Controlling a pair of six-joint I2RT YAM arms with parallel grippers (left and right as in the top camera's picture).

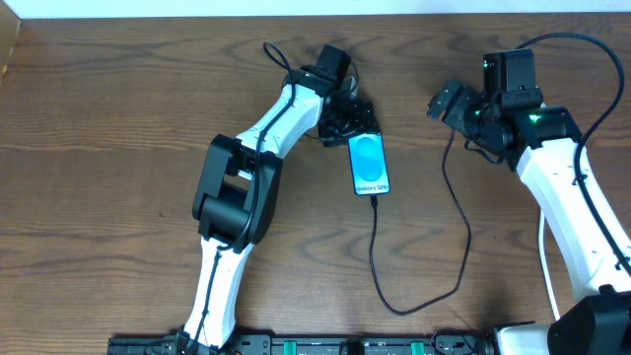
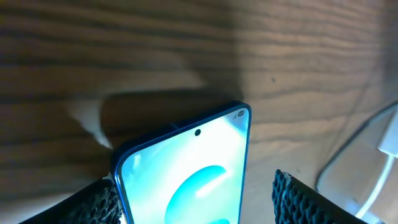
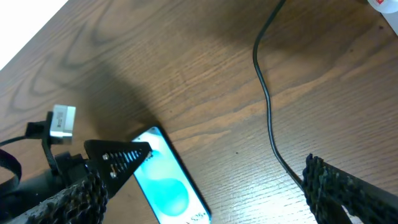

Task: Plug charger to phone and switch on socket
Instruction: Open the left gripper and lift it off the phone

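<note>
left gripper (image 1: 347,120) splayed at the phone (image 1: 369,165) top edge, not gripping; right gripper (image 1: 446,102) spread wide, raised near the charger (image 1: 455,212)

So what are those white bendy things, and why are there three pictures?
They are two robot arms at a wooden table. One picture looks down from above; the other two come from little cameras on each arm's wrist. The left hand sits at the top of a phone with a bright blue screen, its fingers open on either side, not squeezing. A black charger cable runs from the phone's bottom edge and loops across the table. The right hand is open and holds nothing.
</note>
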